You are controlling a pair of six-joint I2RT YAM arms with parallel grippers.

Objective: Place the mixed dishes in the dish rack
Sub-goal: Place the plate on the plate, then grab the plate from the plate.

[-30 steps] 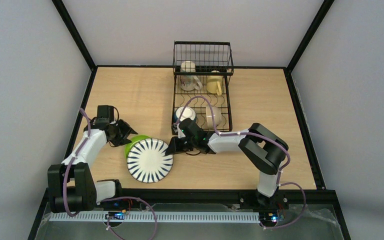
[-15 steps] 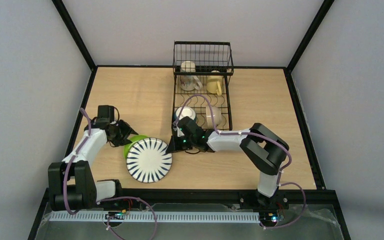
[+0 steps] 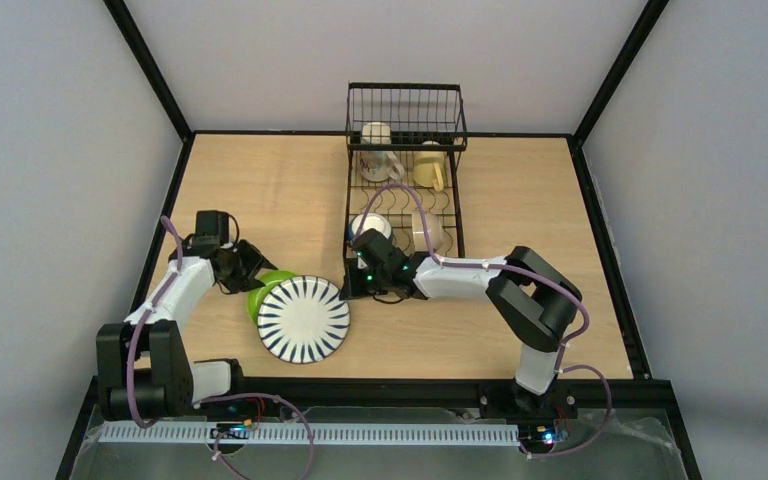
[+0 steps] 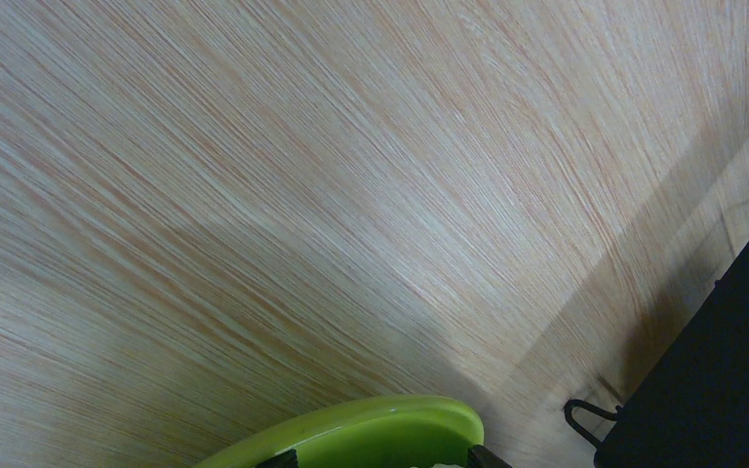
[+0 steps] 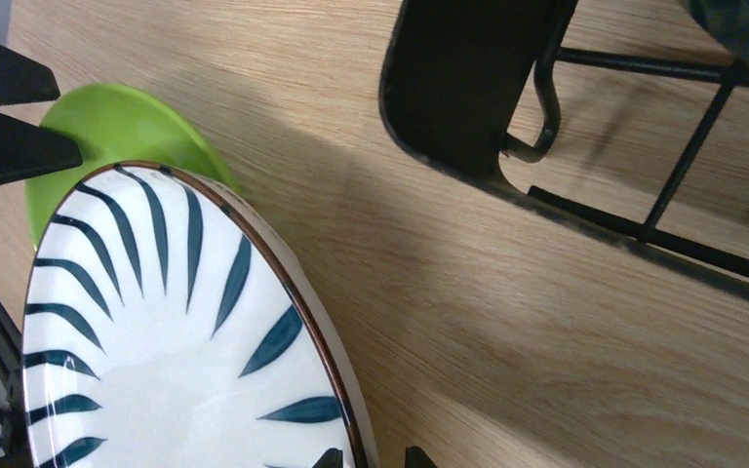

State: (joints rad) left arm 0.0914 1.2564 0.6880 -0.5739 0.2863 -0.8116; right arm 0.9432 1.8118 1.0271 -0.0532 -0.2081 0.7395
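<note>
Plate transfer toward the dish rack (image 3: 405,100), seen from above and from both wrists. The step in hand was judged to be the carrying of the striped plate (image 3: 303,318) to the slotted lower level.

On the bench (image 3: 280,190), from left to right, lay the green plate (image 3: 268,284), then the striped plate overlapping its right part, then the black tray corner (image 5: 468,88) of the rack just beside. To do the step well, the striped plate would probably need lifting clear of the green one before any sideways travel, so that the lower plate is not dragged. It would then need tipping onto its edge and lining up with a free slot. The near slots seemed the likelier choice, since the blue-outside bowl (image 3: 370,228) and the cream bowl (image 3: 428,232) sat in the lower level, with the beige mug (image 3: 375,160) and the yellow mug (image 3: 430,168) beyond them.

The jaws of the left gripper (image 3: 250,268) stood fully spread, with the green plate's rim between their tips in the left wrist view. Whether they touched it could not be told. The jaws of the right gripper (image 5: 371,456) were drawn nearly together, not yet pinching the right rim of the striped plate, which passed between the two tips.
</note>
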